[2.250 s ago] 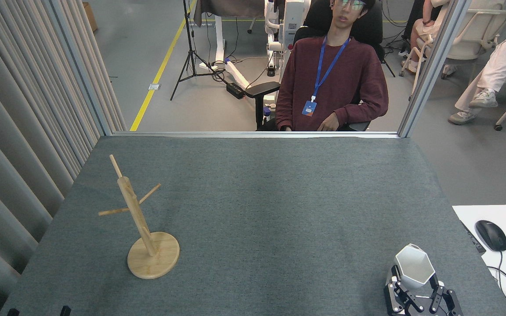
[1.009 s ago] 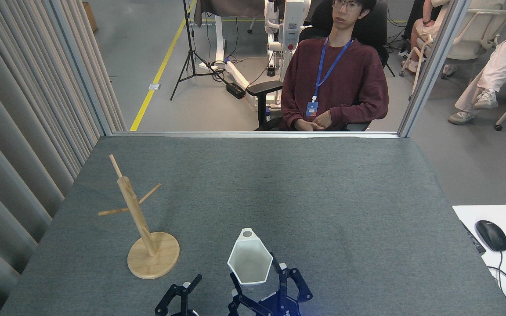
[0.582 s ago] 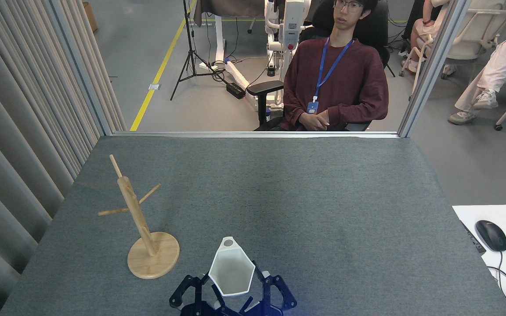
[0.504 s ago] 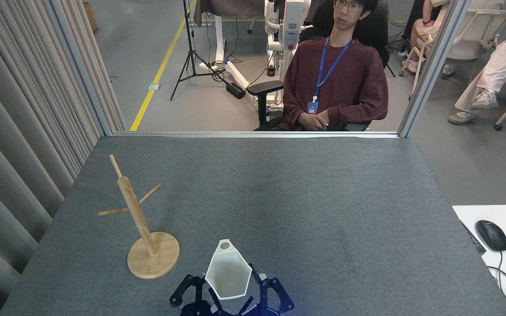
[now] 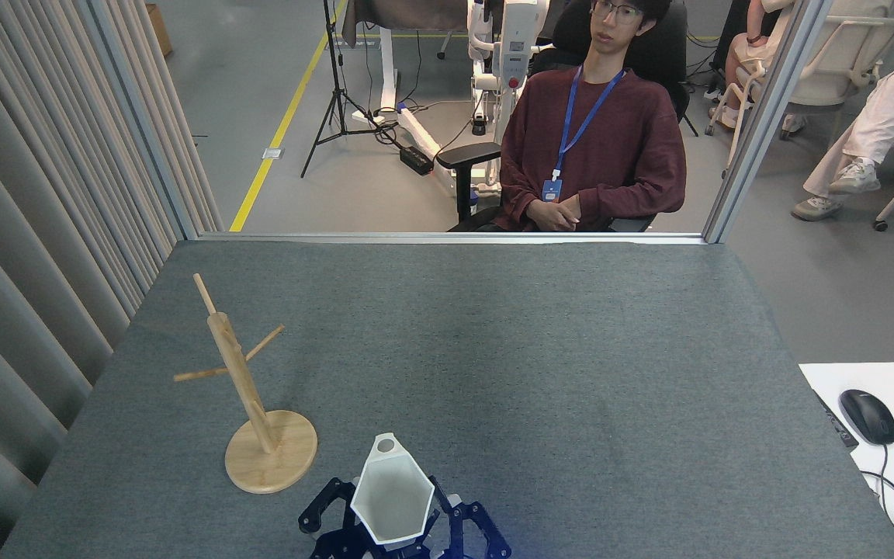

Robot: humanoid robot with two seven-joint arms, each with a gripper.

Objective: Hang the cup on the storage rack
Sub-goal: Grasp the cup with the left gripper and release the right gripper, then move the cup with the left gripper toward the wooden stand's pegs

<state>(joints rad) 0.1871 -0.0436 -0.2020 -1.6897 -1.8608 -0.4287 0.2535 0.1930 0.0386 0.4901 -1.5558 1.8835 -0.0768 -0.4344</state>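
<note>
Head view: both grippers sit at the bottom edge of the frame, crowded around the cup (image 5: 391, 497). The right gripper (image 5: 447, 522) comes up under the cup's lower right side. Its dark finger links lie against the white wall there and it seems to be pinching the cup near the base, though the far side of that grip is hidden behind the cup body.

The left gripper (image 5: 336, 508) is just to the left of the right one, its black links touching or nearly touching the cup's lower left wall. Only the outer links show, so I cannot tell whether it is spread or pressed onto the cup.

The cup rises from between the two grippers, tipped so that its hexagonal mouth faces the camera. Its handle tab (image 5: 386, 446) is at the top, pointing away from the grippers, with the round hole clearly visible. The base is hidden among the fingers.

The storage rack (image 5: 239, 380) stands on the grey table (image 5: 532, 349), up and to the left of the left gripper and apart from the cup. Its round base (image 5: 284, 466) is near that gripper, its pole leans left, and its pegs are bare.

Far beyond the grippers, past the table's far edge, a person (image 5: 594, 147) sits in a chair. Well to the right of the right gripper, a black mouse (image 5: 868, 416) lies on a white surface.
</note>
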